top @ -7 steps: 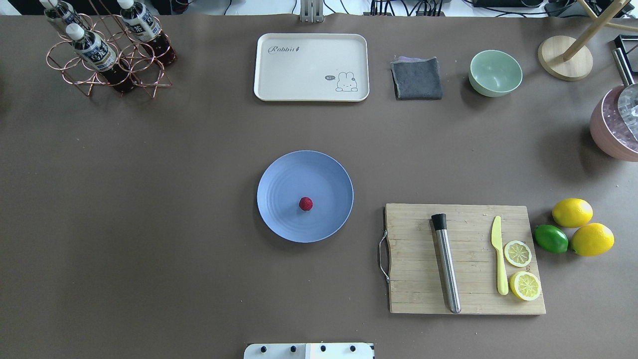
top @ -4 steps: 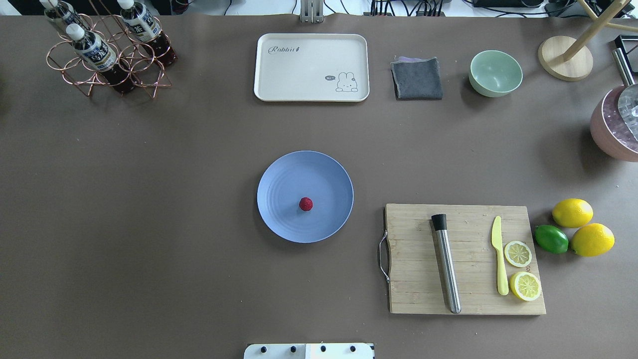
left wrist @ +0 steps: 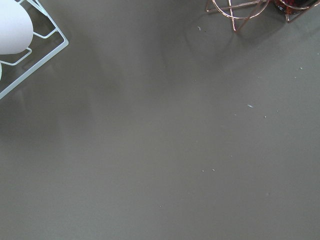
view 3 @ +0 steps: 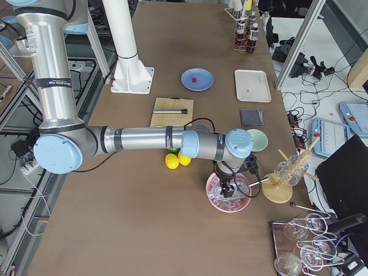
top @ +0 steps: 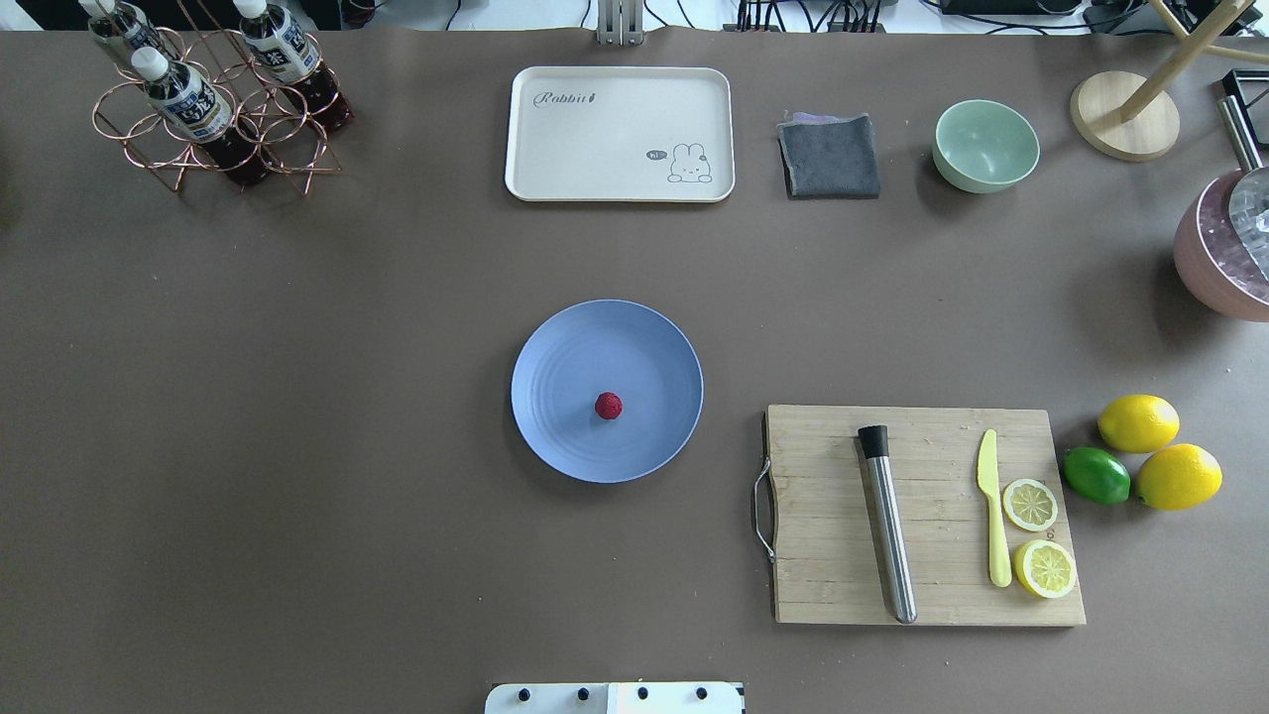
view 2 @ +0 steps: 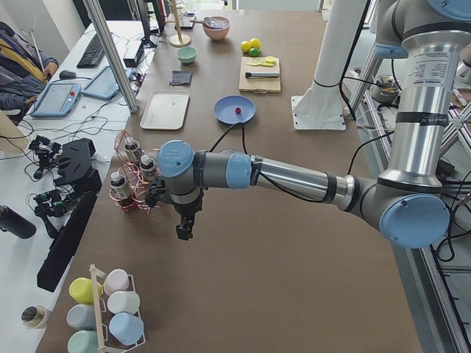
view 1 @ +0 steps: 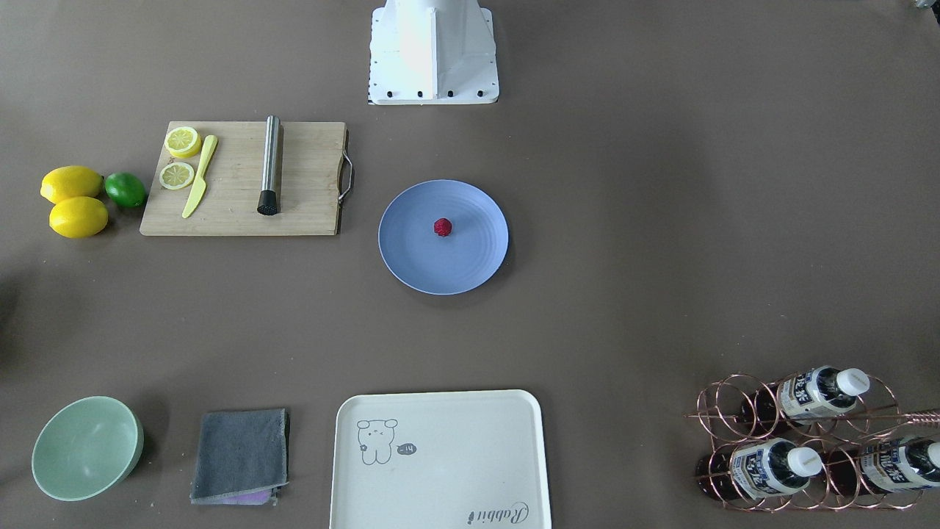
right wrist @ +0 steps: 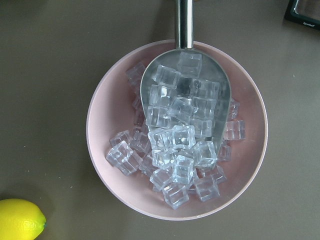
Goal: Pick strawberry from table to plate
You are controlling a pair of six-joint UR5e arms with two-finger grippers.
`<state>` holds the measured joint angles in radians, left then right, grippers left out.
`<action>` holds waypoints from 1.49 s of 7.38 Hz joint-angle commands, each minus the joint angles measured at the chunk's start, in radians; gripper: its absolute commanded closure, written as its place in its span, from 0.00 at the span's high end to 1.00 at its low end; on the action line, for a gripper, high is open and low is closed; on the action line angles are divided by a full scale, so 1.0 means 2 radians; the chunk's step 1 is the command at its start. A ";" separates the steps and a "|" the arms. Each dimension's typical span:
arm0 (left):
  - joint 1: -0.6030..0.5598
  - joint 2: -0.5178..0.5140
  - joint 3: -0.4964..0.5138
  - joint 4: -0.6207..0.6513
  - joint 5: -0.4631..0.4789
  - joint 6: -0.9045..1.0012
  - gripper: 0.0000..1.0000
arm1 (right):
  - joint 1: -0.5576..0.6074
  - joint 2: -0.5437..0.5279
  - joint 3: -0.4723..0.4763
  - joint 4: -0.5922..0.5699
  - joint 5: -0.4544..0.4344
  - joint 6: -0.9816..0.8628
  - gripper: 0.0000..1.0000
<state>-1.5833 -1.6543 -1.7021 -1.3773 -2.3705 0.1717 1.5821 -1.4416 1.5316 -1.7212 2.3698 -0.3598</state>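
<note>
The small dark-red strawberry lies on the round blue plate, a little toward the robot from its centre, in the middle of the grey-brown table. It also shows in the front view as the strawberry on the plate. Neither gripper is near it. My left gripper hangs over bare table at the left end, beside the bottle rack. My right gripper hovers over the pink ice bowl at the right end. I cannot tell whether either is open or shut.
A wooden cutting board with a steel muddler, yellow knife and lemon slices lies right of the plate. Lemons and a lime sit beyond it. A cream tray, grey cloth, mint bowl and copper bottle rack line the far edge.
</note>
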 commanded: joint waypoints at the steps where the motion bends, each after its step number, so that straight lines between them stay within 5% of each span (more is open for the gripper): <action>1: -0.012 -0.007 -0.001 0.001 -0.005 0.000 0.97 | 0.000 0.001 0.004 0.000 -0.001 0.003 1.00; 9: -0.011 0.003 0.014 -0.014 0.009 -0.015 0.97 | 0.000 0.001 -0.001 0.000 0.000 0.032 1.00; 11: -0.021 0.006 -0.030 0.000 0.010 -0.018 0.97 | 0.000 0.003 0.002 0.000 -0.001 0.046 1.00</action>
<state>-1.6137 -1.6455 -1.7090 -1.3999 -2.3526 0.1382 1.5816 -1.4371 1.5308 -1.7211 2.3674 -0.2794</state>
